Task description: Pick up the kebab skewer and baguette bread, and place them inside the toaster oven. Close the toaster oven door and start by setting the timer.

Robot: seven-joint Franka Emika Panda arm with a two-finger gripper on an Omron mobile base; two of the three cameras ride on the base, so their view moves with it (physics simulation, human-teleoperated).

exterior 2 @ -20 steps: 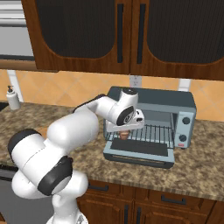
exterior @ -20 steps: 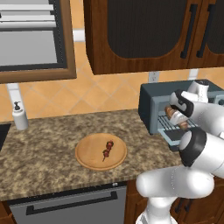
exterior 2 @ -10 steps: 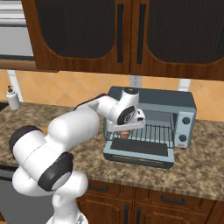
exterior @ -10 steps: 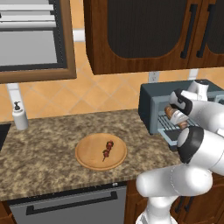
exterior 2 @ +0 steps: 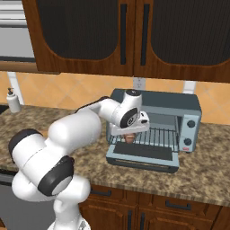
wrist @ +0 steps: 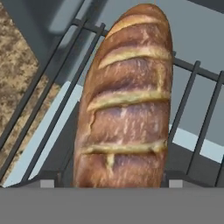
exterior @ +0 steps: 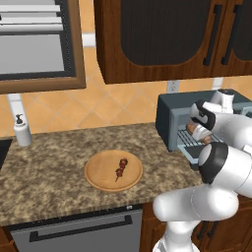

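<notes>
The gripper (exterior 2: pixel 130 136) is seen at the mouth of the toaster oven (exterior 2: pixel 155 127), with the baguette bread (wrist: pixel 127 105) lying lengthwise between its fingertips (wrist: pixel 49 181) over the wire rack (wrist: pixel 192 109). The jaws stand wide on either side of the loaf; whether they press it cannot be told, as the contact is hidden. The toaster oven door (exterior 2: pixel 143 155) is folded down flat toward the counter edge. Open rack is seen to the right of the loaf. Well apart to the left, the kebab skewer (exterior: pixel 120 168) lies on a round wooden board (exterior: pixel 98 176). A soap dispenser (exterior: pixel 21 132) stands by the wall.
</notes>
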